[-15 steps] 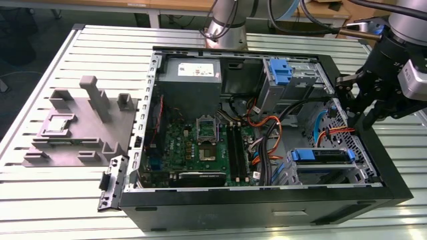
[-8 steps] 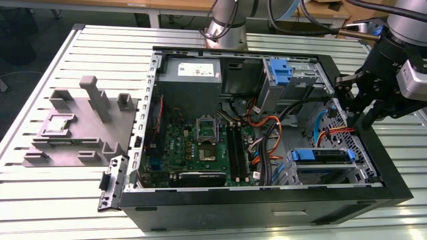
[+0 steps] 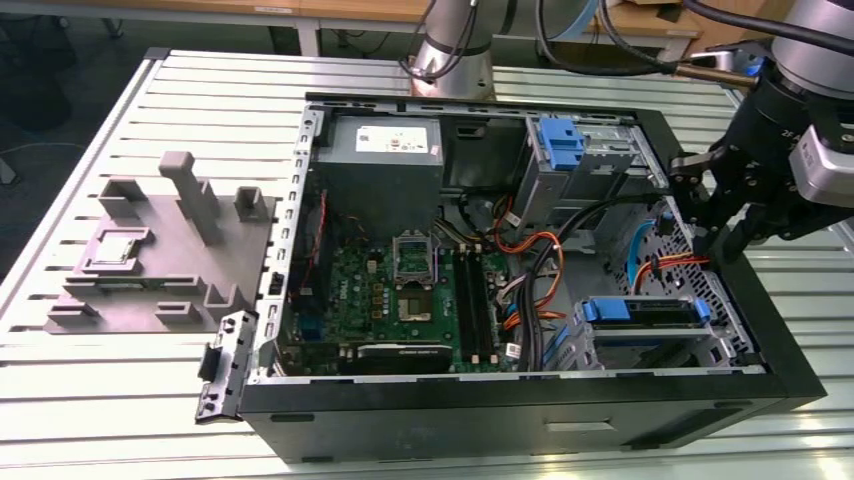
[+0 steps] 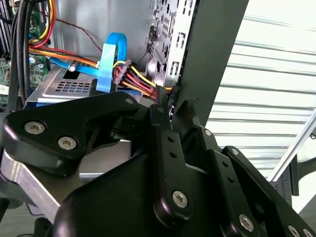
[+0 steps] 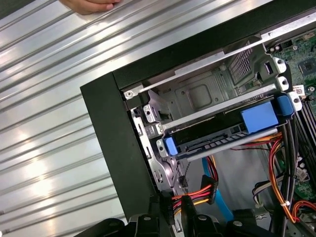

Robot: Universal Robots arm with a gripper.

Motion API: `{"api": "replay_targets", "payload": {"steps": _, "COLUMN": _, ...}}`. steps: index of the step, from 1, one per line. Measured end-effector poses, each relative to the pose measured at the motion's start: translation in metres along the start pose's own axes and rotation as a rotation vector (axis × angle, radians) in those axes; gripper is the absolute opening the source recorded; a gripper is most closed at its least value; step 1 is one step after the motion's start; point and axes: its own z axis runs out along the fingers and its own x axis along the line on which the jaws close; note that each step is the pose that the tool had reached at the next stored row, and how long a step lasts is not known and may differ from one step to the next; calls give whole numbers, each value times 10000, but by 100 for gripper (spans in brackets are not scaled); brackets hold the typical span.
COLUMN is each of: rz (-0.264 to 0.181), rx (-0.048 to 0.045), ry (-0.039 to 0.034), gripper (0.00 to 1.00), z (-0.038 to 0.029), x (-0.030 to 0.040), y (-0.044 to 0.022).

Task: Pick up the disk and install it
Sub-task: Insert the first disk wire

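disk: silver hard drive in blue plastic carrier (image 3: 641, 312) – already sitting in the metal drive bay at the open black computer case's (image 3: 534, 415) corner
end effector: black fingers (image 3: 718, 215) partly open, empty – above the case's edge

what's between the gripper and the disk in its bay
In the first wrist view, a red, yellow and black cable bundle lies between the gripper and the disk seated in its bay.

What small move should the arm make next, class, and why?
Probably hold the arm about where it is and close the fingers. The disk already appears to sit in the drive bay, and the gripper hangs beside the case's wall near the cables, apart from the disk.
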Motion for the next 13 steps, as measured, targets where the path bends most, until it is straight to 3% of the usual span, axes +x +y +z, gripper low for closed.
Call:
{"api": "replay_targets", "payload": {"steps": 4, "rz": 31, "rx": -4, "ry": 1, "gripper": 30, "z": 25, "x": 4, "y": -2}}
{"api": "replay_targets", "payload": {"steps": 7, "rz": 43, "rx": -15, "ry": 3, "gripper": 17, "z": 39, "x": 3, "y": -2}}
{"api": "replay_targets", "payload": {"steps": 13, "rz": 44, "rx": -6, "ry": 1, "gripper": 16, "z": 44, "x": 3, "y": -3}}
